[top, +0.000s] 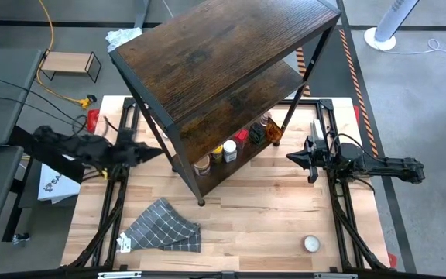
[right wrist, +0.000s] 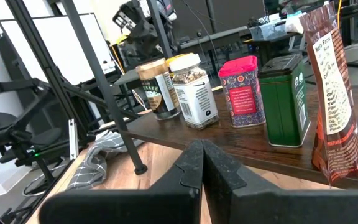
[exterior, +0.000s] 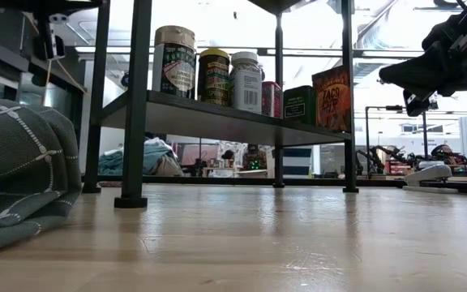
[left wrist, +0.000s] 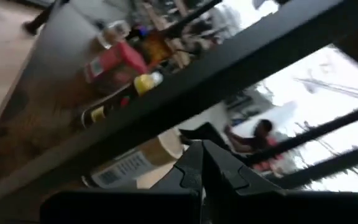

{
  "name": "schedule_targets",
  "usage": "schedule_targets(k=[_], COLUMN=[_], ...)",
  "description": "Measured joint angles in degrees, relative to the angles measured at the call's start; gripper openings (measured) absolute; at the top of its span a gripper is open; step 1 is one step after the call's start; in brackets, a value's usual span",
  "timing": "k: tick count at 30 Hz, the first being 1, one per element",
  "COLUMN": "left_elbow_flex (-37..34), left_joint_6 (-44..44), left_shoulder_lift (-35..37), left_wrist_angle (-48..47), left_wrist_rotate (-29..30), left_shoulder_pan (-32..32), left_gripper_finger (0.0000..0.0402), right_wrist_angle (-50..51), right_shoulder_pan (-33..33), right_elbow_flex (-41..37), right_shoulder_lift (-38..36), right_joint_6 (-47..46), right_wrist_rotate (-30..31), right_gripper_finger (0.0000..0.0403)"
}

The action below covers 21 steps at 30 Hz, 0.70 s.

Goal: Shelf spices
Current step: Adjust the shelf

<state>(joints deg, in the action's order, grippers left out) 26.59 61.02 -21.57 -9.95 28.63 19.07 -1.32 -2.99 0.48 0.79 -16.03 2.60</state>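
High view: shelf (top: 215, 62) stands on the table (top: 269, 225); spices (top: 235, 146) line its lowest board. Left hand (top: 147, 153) and right hand (top: 294, 157) flank it, both empty.

Low view: jars in one row along the board's edge, likely for easy reach.

Wrist views: both hands clenched on nothing. One tealight candle (top: 310, 244) sits unshelved, near right.

Two matte black jointed arms; right end effector (top: 294, 158) with angular black plastic fingers (right wrist: 191, 168).
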Motion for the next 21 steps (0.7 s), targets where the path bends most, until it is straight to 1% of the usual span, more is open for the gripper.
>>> schedule_targets(k=[3, 5, 10, 13, 16, 18, 21], left_elbow_flex=[2.8, 4.9, 8.7, 10.1, 10.8, 10.8, 10.8], left_joint_6=[4.9, 8.3, 17.6, 22.6, 25.5, 26.8, 26.1], left_shoulder_lift=[-9.1, -14.7, -24.8, -29.4, -32.2, -32.9, -32.5], left_wrist_angle=[0.6, 0.9, 0.8, 0.8, 0.8, 0.9, 0.6], left_wrist_rotate=[7.1, 13.7, 34.6, 44.6, 50.5, 52.5, 54.5], left_shoulder_pan=[4.0, 6.4, 10.7, 12.3, 12.6, 12.1, 10.2], left_gripper_finger=[0.0000, 0.0000, 0.0000, 0.0000, 0.0000, 0.0000, 0.0000], right_wrist_angle=[0.0, 0.0, 0.0, 0.0, 0.0, 0.0, 0.0], right_shoulder_pan=[0.0, 0.0, 0.0, 0.0, 0.0, 0.0, 0.0], right_elbow_flex=[0.0, 0.0, 0.0, 0.0, 0.0, 0.0, 0.0], right_shoulder_lift=[0.0, 0.0, 0.0, 0.0, 0.0, 0.0, 0.0], right_joint_6=[0.0, 0.0, 0.0, 0.0, 0.0, 0.0, 0.0], right_wrist_rotate=[0.0, 0.0, 0.0, 0.0, 0.0, 0.0, 0.0], right_gripper_finger=[0.0000, 0.0000, 0.0000, 0.0000, 0.0000, 0.0000, 0.0000])
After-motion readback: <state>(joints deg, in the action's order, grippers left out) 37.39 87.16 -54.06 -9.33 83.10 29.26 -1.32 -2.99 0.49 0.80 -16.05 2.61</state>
